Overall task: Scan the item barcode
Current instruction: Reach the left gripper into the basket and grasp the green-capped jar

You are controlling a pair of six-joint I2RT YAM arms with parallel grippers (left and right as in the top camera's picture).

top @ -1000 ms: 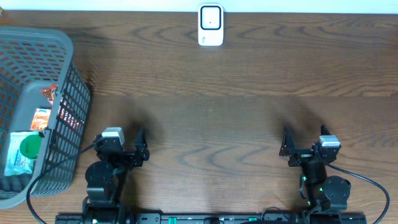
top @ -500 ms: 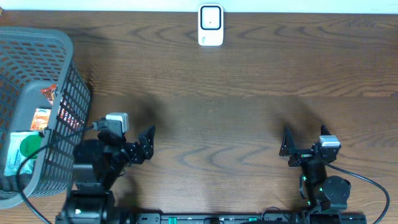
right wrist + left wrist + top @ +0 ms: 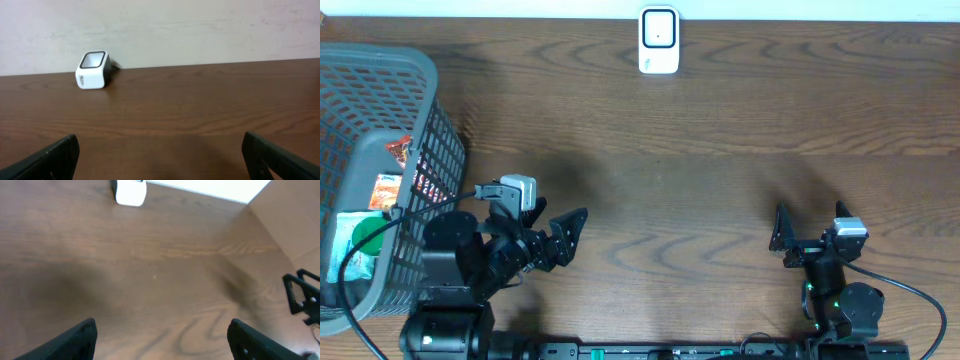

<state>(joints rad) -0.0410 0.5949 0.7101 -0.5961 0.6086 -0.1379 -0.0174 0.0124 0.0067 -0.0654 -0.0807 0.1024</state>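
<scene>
Packets [image 3: 358,243] half-hidden inside basket [image 3: 382,58]

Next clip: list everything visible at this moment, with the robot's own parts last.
scanner: one, white with a dark window, far edge of the table, near the middle
basket: one, grey mesh, left end of the table
soft pack: one, white and blue with a green round lid, inside the basket
small packets: at least two, orange and red, inside the basket, beyond the soft pack
table: one, dark brown wood
left pincer: one, black, open, empty, just right of the basket
right pincer: one, black, open, empty, near edge, right side
</scene>
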